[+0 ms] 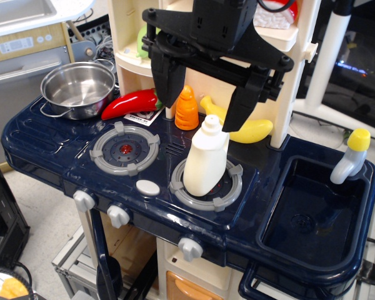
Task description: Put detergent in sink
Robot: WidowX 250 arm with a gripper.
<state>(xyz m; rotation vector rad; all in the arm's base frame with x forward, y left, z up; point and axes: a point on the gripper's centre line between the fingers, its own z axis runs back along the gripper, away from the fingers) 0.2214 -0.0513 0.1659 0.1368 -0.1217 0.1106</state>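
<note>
The detergent is a cream-white bottle with a round cap, standing upright on the right burner of the toy stove. My gripper is black, with its two fingers spread wide apart. It hangs just above and behind the bottle's cap, and nothing is between the fingers. The sink is a dark blue basin at the right of the counter, with nothing in it.
A steel pot sits at the back left. A red pepper, an orange carrot and a yellow banana lie behind the burners. A grey and yellow tap stands at the sink's back edge. The left burner is bare.
</note>
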